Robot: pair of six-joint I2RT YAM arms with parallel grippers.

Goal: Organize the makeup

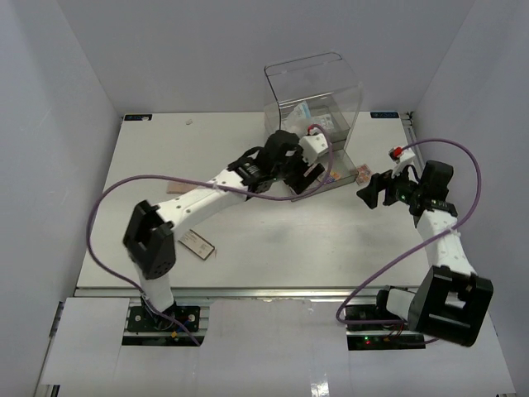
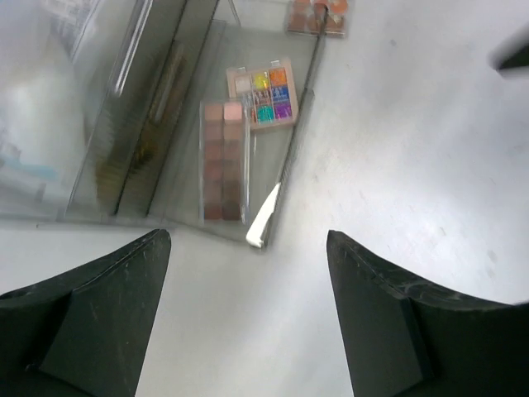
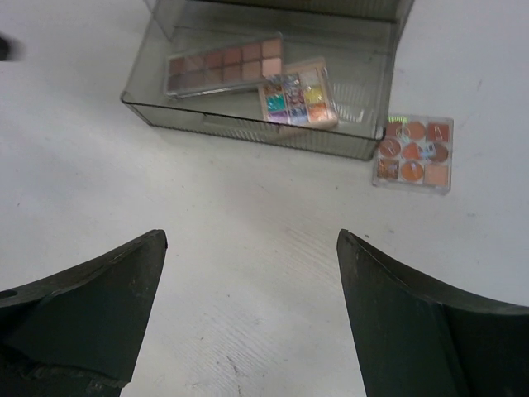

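Brown palette [image 3: 225,64], multicoloured palette [image 3: 297,93], flat, rectangular

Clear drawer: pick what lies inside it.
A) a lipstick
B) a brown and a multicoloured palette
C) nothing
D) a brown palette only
B: the brown palette and the multicoloured palette lie in the clear drawer; a third palette sits outside on the table.
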